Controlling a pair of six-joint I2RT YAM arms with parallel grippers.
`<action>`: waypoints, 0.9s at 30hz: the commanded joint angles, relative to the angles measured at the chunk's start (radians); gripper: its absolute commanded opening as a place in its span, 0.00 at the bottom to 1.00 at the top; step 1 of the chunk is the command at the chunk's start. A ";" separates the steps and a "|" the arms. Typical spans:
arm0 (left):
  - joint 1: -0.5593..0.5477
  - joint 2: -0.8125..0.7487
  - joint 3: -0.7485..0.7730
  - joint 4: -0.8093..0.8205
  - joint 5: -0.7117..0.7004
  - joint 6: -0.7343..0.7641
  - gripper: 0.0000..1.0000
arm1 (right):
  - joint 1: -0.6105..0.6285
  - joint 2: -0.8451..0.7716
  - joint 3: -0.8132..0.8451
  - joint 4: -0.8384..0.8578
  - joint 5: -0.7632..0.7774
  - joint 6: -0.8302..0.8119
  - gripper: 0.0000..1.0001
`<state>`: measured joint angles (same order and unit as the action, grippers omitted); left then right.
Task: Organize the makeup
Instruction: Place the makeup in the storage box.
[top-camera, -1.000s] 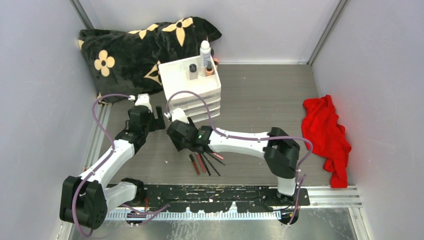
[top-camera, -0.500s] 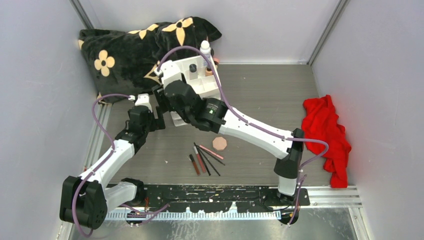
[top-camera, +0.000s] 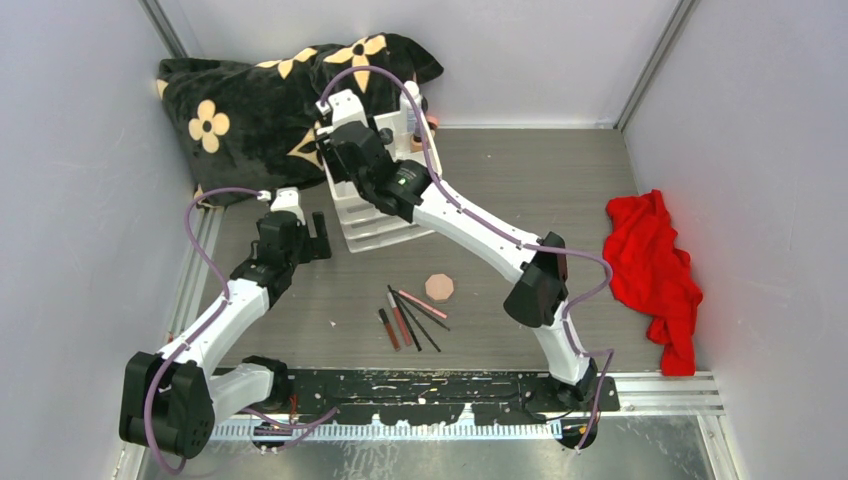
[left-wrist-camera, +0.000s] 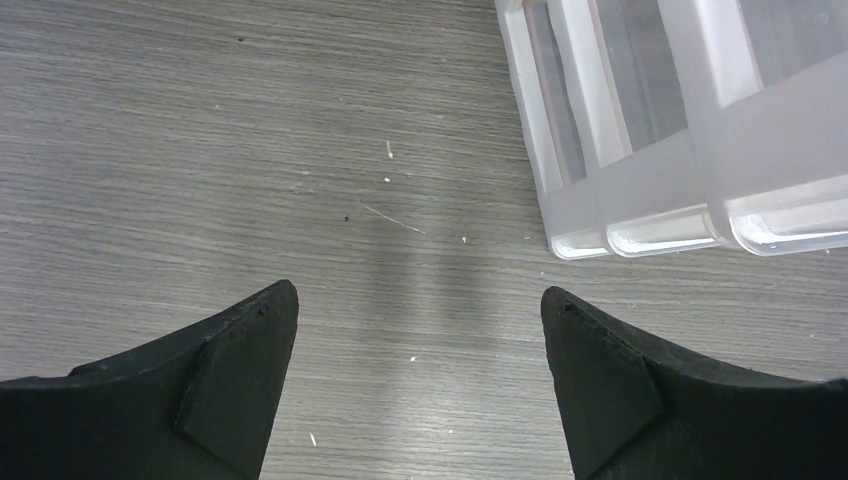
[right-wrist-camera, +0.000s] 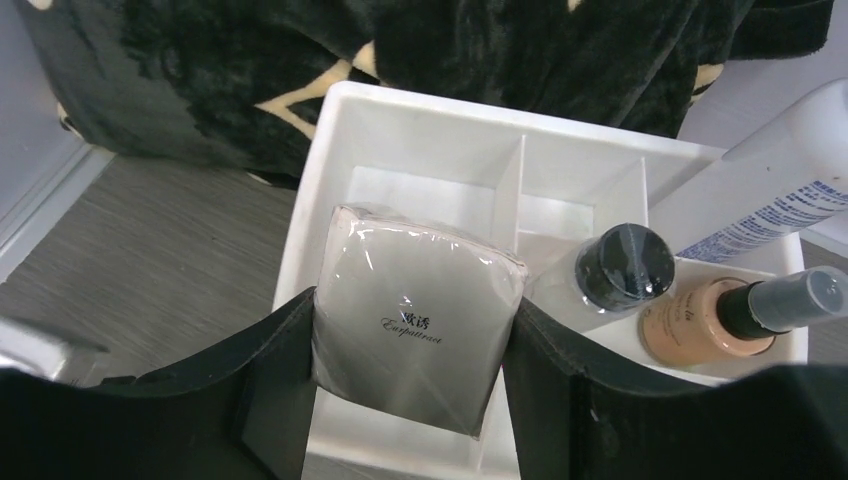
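We see a grey bench (top-camera: 520, 190) with fine wood grain. The cushion (top-camera: 250, 95) is black with tan flowers. The cloth (top-camera: 655, 265) is plain red. The drawer unit (top-camera: 380, 228) is white. The box (right-wrist-camera: 415, 320) is white under glossy film, with small black lettering. One bottle (right-wrist-camera: 760, 190) is white with blue print. The tan bottle (right-wrist-camera: 690, 325) has a dark cap. The compact (top-camera: 439, 287) is pink, the tubes (top-camera: 401, 325) are red and pink, and the pencils (top-camera: 428, 336) are black. The left tool (left-wrist-camera: 420, 320) and the right tool (right-wrist-camera: 410, 330) are black. The cables (top-camera: 200, 250) are purple.
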<state>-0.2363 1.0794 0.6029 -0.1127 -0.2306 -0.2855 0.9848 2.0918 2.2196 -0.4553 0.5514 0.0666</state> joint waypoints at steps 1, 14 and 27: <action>-0.006 -0.025 -0.002 0.042 0.016 -0.010 0.91 | -0.015 -0.007 0.080 0.127 -0.033 -0.009 0.01; -0.006 -0.016 -0.003 0.053 0.029 -0.017 0.91 | -0.061 0.087 0.136 0.163 -0.088 0.023 0.01; -0.006 -0.030 -0.002 0.048 0.035 -0.018 0.91 | -0.084 0.168 0.192 0.183 -0.117 0.034 0.13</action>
<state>-0.2363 1.0794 0.5980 -0.1093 -0.2077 -0.2905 0.9024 2.2730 2.3390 -0.3721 0.4389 0.0933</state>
